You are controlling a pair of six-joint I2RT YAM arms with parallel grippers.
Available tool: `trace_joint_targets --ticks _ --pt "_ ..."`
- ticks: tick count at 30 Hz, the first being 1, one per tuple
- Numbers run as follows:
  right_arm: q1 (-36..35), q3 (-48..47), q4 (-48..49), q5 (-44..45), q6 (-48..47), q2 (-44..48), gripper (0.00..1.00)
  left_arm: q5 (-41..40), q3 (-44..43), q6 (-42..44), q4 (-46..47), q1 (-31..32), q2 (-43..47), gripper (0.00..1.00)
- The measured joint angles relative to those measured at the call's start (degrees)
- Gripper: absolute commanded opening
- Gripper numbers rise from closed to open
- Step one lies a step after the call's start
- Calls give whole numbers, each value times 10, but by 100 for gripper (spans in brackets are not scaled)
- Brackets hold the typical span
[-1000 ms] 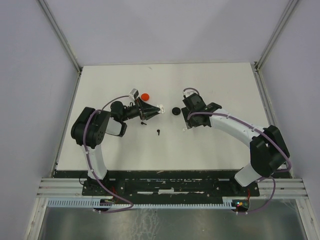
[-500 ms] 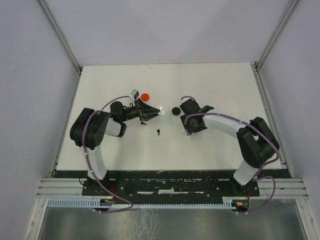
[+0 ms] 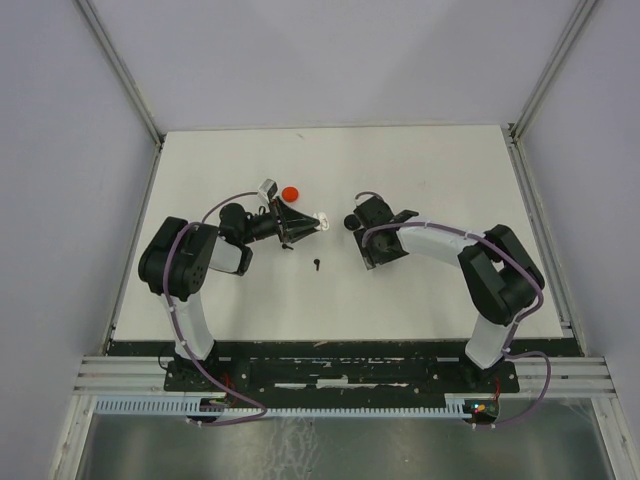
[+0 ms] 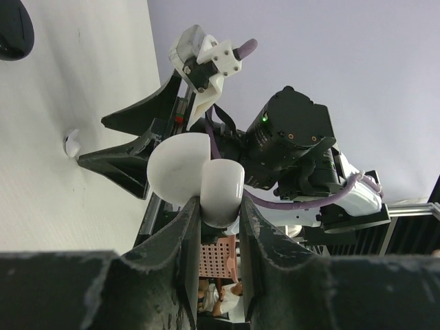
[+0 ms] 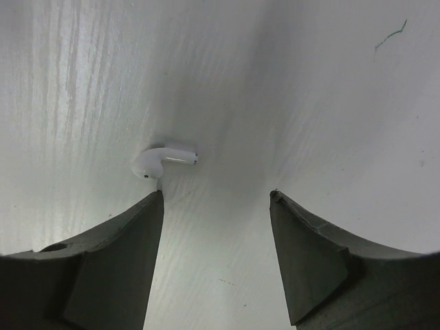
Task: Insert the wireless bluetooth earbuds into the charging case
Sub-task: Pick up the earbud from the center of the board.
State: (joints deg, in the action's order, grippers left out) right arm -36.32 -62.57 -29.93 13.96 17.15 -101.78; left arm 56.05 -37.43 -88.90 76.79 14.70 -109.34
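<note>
R hand spread, white earbud just past one fingertip; L hand pinches case.

Earbud, ahead of the right fingers: smooth, glossy white plastic.
Charging case, clamped between the left fingers: smooth white plastic, softly sheened.
Fingers: matt black plastic, grainy.
Table: matt white, faintly streaked.

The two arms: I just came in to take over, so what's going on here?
The left gripper is shut on an open white charging case. The right gripper hangs open just above a white earbud lying on the table. The earbud sits ahead of one finger, not between the two. A black earbud lies loose nearer the arm bases. The inside of the case does not show.
</note>
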Motion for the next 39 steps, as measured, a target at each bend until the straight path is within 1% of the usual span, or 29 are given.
trace_joint_targets --ticks 19,26,35,39 --pt "0 -50 16 3 5 -42 72 1 0 0 22 0 -8 3" --pt "0 -57 21 -2 7 -49 69 6 0 0 30 0 -8 3" --pt "0 -58 21 -33 20 -51 60 6 0 -1 31 0 -8 3" --pt "0 -59 21 -39 29 -53 52 7 0 -1 31 0 -8 3"
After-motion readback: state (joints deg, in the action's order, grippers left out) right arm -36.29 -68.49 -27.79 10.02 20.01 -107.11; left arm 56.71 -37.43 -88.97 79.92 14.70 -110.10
